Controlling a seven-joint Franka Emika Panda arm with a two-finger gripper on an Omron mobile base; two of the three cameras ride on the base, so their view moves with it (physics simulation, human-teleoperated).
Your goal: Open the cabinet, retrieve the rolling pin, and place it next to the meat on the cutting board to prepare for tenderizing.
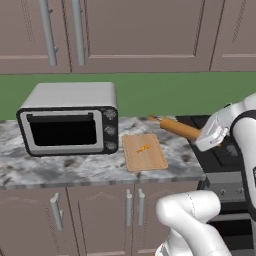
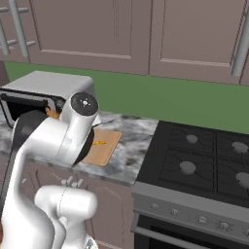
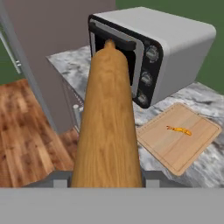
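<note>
Wall cabinet [image 1: 135, 35] above the toaster oven: taupe-brown doors all closed, long grey bar handles [image 1: 77, 31] upright.

Counter [image 1: 60, 167]: grey marbled top carrying the toaster oven, base cabinets [image 1: 95, 215] beneath it. Stove [image 2: 204, 160] with dark burners lies along the counter, on the far side of the board from the toaster oven.

Toaster oven [image 1: 70, 120]: grey box, dark glass door shut, three knobs down its front edge.

Robot arm [image 1: 235, 130]: white, reaching in from the stove side toward the toaster oven.

Rolling pin [image 1: 179, 128]: orange-brown wood, held in the air in front of the counter, on the robot's side of the board and the toaster oven, thin handle end pointing roughly toward the oven. Not touching the board.

Gripper [image 1: 207, 136]: clamped around the rolling pin's near end; in the hand view the pin runs straight out between the fingers.

Cutting board [image 1: 144, 152]: light tan, flat on the counter, just beside the toaster oven's knob side.

Meat [image 1: 143, 148]: small orange-yellow strip near the board's middle.
</note>
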